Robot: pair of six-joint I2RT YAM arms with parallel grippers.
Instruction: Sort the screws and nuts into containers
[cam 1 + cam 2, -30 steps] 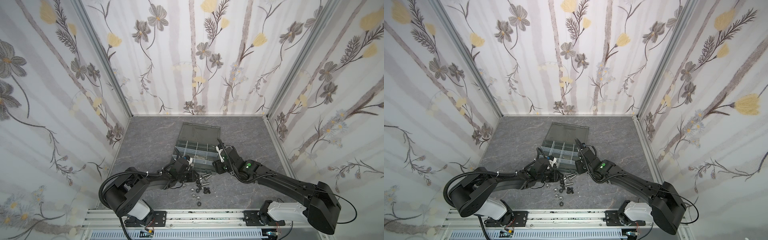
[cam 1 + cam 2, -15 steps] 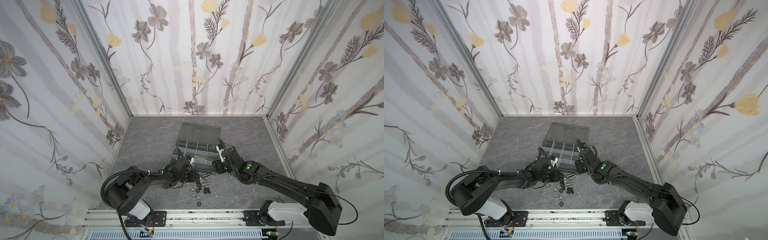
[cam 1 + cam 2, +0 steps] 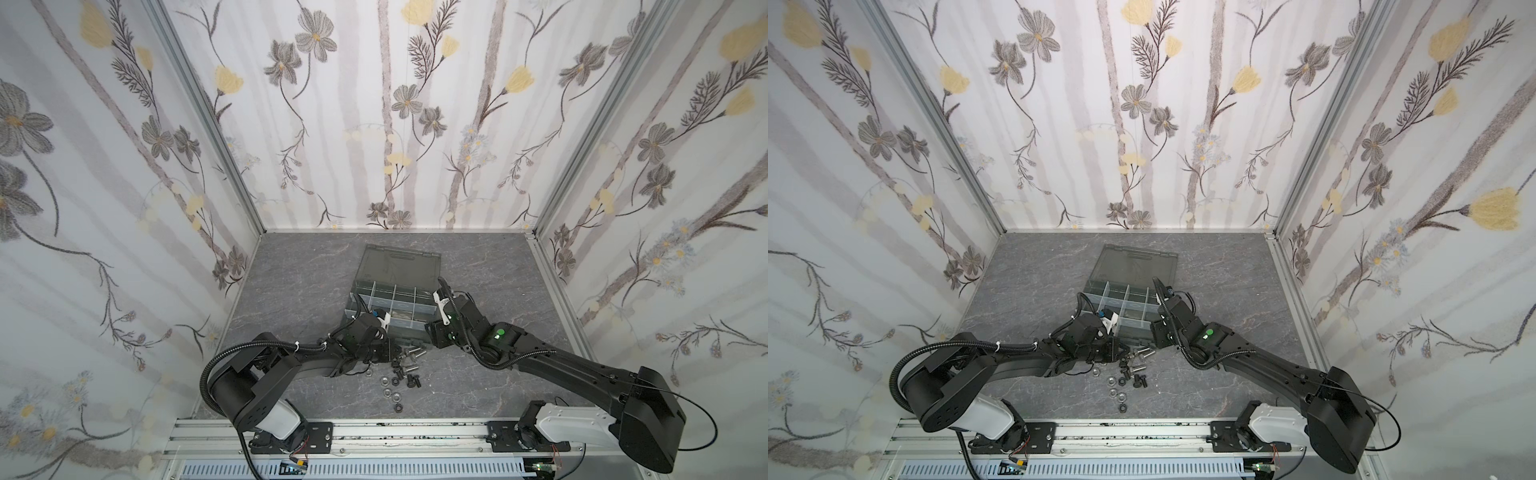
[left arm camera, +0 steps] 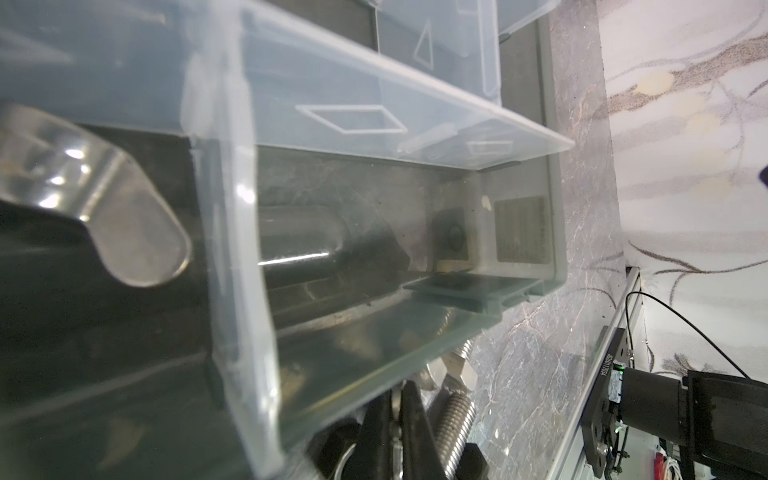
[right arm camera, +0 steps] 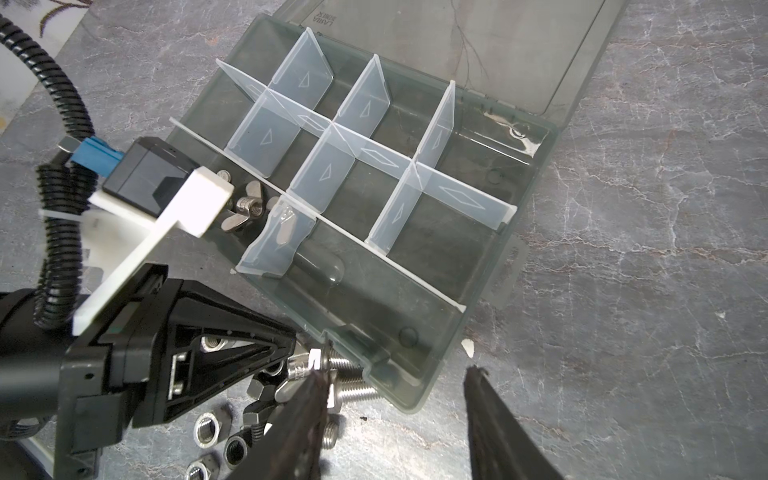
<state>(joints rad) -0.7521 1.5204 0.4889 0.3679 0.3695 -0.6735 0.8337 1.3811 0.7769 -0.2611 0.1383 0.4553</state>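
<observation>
The screws (image 3: 415,353) and the nuts (image 3: 389,392) lie in a loose heap on the grey marbled tabletop (image 3: 307,291), just off the near long wall of the organiser box. Silver bolts sit closest to the box, black bolts and black ring nuts are mixed in, and a short trail of shiny round nuts runs toward the front rail (image 3: 374,432). Right behind the heap are the containers (image 5: 365,195), cells walled by pale translucent dividers, most showing bare dark floor. The smoky lid (image 3: 399,264) lies flat open on the far side. One cell has stock in it: silver wing nuts (image 5: 249,205) sit in the end cell of the near row, on the left arm's side, partly hidden by that arm's white camera bracket (image 5: 195,203). Down at the heap, the left gripper (image 5: 293,357) has its black fingers pressed together, tips right against a silver piece beside a silver bolt by the box wall. Whether that piece is pinched, I cannot tell. The right gripper (image 5: 397,372) hangs over the box's near corner, fingers spread wide with nothing held between them, and one finger (image 5: 299,415) crosses over that bolt. A small white fleck (image 5: 468,347) lies on the tabletop just off that corner. In both top views the two arms reach in from the front rail and meet at the box's near edge.
</observation>
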